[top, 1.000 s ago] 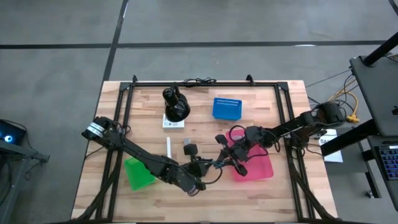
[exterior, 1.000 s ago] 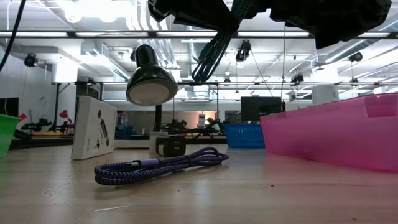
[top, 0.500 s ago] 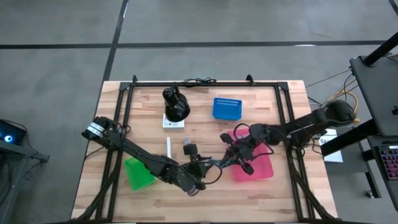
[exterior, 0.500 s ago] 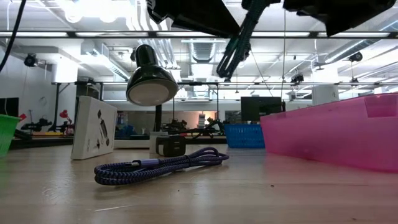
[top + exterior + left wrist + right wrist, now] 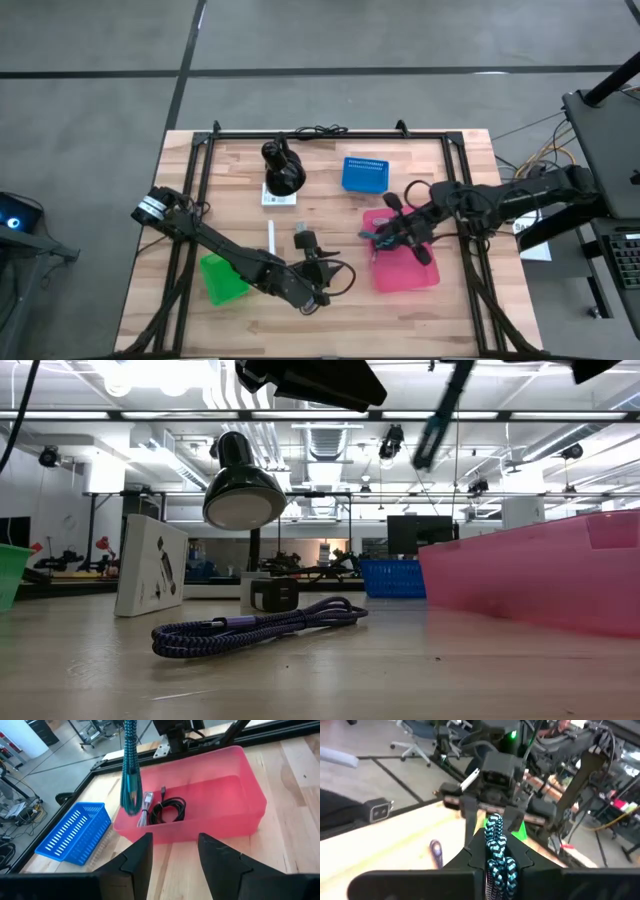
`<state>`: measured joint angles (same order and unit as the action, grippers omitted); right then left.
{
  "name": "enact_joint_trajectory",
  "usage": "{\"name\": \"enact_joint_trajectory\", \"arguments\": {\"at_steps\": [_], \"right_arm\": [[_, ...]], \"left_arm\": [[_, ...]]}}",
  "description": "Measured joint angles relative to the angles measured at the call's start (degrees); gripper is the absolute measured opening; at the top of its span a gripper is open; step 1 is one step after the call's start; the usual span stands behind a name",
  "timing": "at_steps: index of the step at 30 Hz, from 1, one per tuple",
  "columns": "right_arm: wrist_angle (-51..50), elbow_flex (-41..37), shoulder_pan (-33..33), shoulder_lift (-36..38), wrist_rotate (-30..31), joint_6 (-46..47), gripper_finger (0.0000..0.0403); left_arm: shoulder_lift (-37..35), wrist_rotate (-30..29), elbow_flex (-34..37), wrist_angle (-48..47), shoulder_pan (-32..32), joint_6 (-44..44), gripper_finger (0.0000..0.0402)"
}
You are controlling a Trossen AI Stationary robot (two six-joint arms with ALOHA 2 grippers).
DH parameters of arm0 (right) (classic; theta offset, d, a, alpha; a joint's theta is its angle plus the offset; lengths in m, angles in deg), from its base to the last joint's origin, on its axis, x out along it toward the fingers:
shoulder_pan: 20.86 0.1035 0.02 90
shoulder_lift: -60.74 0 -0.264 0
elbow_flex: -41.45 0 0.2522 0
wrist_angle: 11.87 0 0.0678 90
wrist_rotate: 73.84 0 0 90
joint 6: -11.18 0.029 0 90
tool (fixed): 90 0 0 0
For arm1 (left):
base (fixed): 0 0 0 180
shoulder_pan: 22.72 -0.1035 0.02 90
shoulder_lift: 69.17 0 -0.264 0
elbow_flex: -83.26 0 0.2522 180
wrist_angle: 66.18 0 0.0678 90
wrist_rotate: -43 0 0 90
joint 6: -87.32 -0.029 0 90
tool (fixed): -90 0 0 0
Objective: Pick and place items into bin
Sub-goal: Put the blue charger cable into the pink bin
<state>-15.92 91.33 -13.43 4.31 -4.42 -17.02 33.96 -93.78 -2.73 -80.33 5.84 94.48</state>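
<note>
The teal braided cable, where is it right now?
The teal braided cable hangs from the right gripper, which is shut on it, above the left side of the pink bin. In the high view that is right of the table's centre.

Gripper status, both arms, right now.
Left gripper: open, holding nothing, facing the pink bin.
Right gripper: shut on the teal braided cable, above the bin's left side.

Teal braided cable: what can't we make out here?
- Grip on the teal braided cable: cut off by the top edge in the left wrist and low views.
- Its full length: right wrist view, hidden between the right gripper fingers.
- High view: too small, partly under the right arm.
</note>
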Motion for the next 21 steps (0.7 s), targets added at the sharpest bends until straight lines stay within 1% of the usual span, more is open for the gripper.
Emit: {"name": "enact_joint_trajectory", "arguments": {"at_steps": [2,4,10,16,21], "right_arm": [[-3.5,0.0,-0.5,2.6,0.3,0.2,0.0018],[-6.8,0.0,-0.9,5.0,2.7,0.6,0.0018],[-11.5,-1.4,-1.0,9.7,14.0,1.8,0.0018],[-17.1,-3.7,-1.0,10.8,23.2,6.9,0.0018],[-18.0,-4.6,-1.0,10.3,28.2,15.7,0.0018]], "left_arm": [[0.0,0.0,0.2,0.0,0.1,0.0,0.0142],[0.0,0.0,0.4,-0.2,0.1,0.0,0.0142],[0.0,0.0,0.4,-0.1,0.1,0.1,0.0142],[0.0,0.1,0.4,-0.1,0.1,0.1,0.0142],[0.0,0.1,0.4,-0.1,0.1,0.1,0.0142]]}}
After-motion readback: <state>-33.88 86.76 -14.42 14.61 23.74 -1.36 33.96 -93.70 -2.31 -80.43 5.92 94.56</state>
